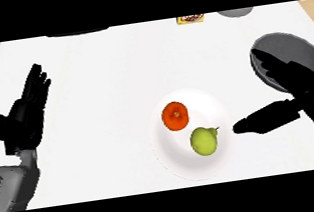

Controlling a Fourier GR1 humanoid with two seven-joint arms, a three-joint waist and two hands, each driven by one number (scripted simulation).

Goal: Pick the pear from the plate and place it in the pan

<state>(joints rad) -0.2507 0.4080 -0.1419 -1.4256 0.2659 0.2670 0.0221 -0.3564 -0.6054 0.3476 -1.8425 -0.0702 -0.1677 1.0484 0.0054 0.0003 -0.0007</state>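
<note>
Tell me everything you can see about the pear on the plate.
The pear is yellow-green and smooth, with a small dark stem at its upper right. It lies on the lower right part of the white plate, just below an orange fruit; the two are close, and I cannot tell whether they touch. No hand holds it. The thumb of the open right hand points toward it from the right, ending just off its stem.

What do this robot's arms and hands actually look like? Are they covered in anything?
Both forearms are grey, smooth and rounded, with no sleeves or loose cables showing. The left forearm carries a small dark marking on its casing. Each ends in a black hand with long, slim fingers and a thumb: the left hand and the right hand look alike, like glossy black gloves.
</note>
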